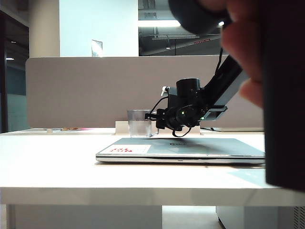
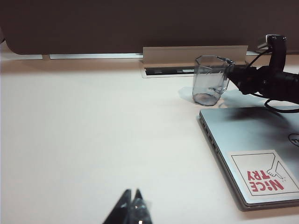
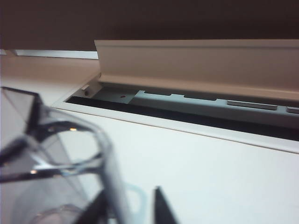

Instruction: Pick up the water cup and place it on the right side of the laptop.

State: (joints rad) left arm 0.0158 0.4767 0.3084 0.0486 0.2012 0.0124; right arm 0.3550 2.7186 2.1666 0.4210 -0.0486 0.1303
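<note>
Cup (image 2: 211, 80) behind laptop (image 2: 261, 154): right gripper (image 3: 133, 205) straddles its handle, jaws not yet tight — could tip. Left gripper (image 2: 132, 205) idle nearby, tips together.

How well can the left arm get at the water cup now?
Probably not well: the left tool is far from the water cup, and the right tool is already at its handle, behind the laptop.

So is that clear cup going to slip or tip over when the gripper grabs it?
The water cup looks like thin, smooth plastic, so probably light and a little slippery. Its flat facets should help the right gripper, now straddling its handle. Taller than wide and seemingly empty, it could tip if nudged.
</note>
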